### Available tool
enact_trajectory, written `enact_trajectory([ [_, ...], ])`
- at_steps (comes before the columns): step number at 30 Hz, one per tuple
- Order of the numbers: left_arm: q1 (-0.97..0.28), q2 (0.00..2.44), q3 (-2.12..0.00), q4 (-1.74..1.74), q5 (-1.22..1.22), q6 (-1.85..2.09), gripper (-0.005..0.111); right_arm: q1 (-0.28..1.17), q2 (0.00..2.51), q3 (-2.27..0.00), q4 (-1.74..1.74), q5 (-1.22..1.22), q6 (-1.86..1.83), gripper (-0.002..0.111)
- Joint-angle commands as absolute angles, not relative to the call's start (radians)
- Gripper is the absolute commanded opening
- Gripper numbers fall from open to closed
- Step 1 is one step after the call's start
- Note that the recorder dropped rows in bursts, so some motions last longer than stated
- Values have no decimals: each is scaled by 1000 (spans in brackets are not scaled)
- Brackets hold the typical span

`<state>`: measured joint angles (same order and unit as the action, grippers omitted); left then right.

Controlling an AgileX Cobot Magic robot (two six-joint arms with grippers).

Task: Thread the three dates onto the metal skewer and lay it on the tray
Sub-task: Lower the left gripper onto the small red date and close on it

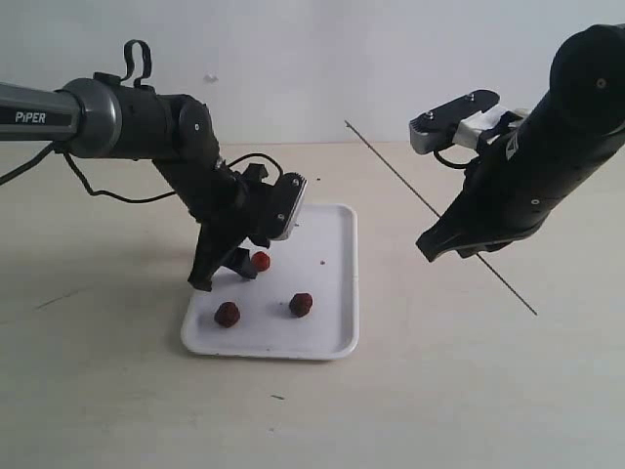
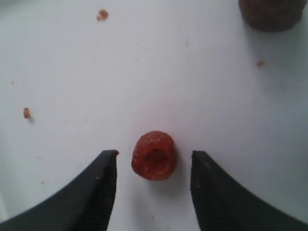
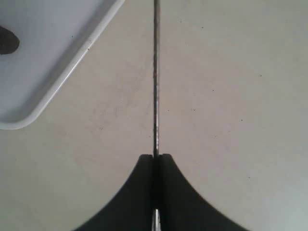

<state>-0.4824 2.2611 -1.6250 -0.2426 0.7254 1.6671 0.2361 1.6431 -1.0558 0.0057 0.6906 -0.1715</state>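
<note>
Three dates lie on the white tray (image 1: 327, 293): a brighter red date (image 1: 261, 261) (image 2: 154, 155) at the left gripper's tips, and two darker dates (image 1: 227, 314) (image 1: 301, 305) nearer the front rim. My left gripper (image 1: 232, 271) (image 2: 154, 166) is open low over the tray, its fingers either side of the red date with gaps showing. A second date (image 2: 273, 13) shows at the edge of the left wrist view. My right gripper (image 1: 441, 244) (image 3: 155, 158) is shut on the metal skewer (image 1: 391, 171) (image 3: 155, 72), held above the table to the right of the tray.
The tray (image 3: 57, 62) carries a few crumbs (image 2: 101, 15). The beige table (image 1: 459, 391) surrounds it. A dark date (image 3: 7, 41) shows on the tray in the right wrist view.
</note>
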Motion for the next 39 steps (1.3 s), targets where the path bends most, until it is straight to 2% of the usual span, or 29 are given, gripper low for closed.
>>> enact_trajectory([
  [1,-489,2260,-1632,-282,715,1683,48,233,1642,-1054,0,675,-173,0],
  [7,-489,2261,-1632,-320,709,1712,44,233,1642,-1054,0,675,-173,0],
  [35,-489,2302,-1632,-268,699,1712,44,233,1642,-1054,0,662,-175,0],
  [39,-489,2302,-1632,-268,699,1712,36,233,1642,-1054,0,662,-175,0],
])
